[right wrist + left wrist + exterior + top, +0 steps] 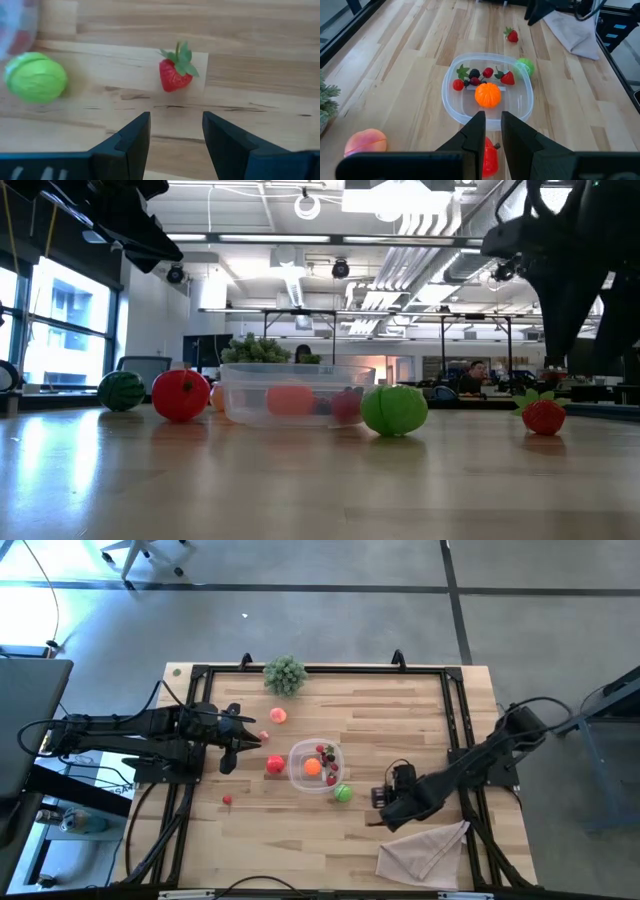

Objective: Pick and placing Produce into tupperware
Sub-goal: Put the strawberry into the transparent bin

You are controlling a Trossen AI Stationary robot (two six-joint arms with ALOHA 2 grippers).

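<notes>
The clear tupperware [303, 778] [454, 102] sits mid-table and holds an orange [487, 94], a strawberry and small berries. On the wood around it lie loose produce: a red fruit [275, 765], a peach [277, 715], a green ball [343, 793] [36, 77], a small red berry [227, 800] and a strawberry [175, 75] [543, 415]. My right gripper [176, 122] [382, 806] hangs open, pointing steeply down, just short of that strawberry, with nothing between its fingers. My left gripper [493, 120] [250, 741] hovers slightly open, left of the tupperware and above the red fruit.
A beige cloth [425, 850] lies near the front right corner, close to my right gripper. A grey-green plant sprig [285, 675] stands at the far edge. A dark green striped ball [122, 390] rests at the left. A black frame rail [455, 710] borders the table.
</notes>
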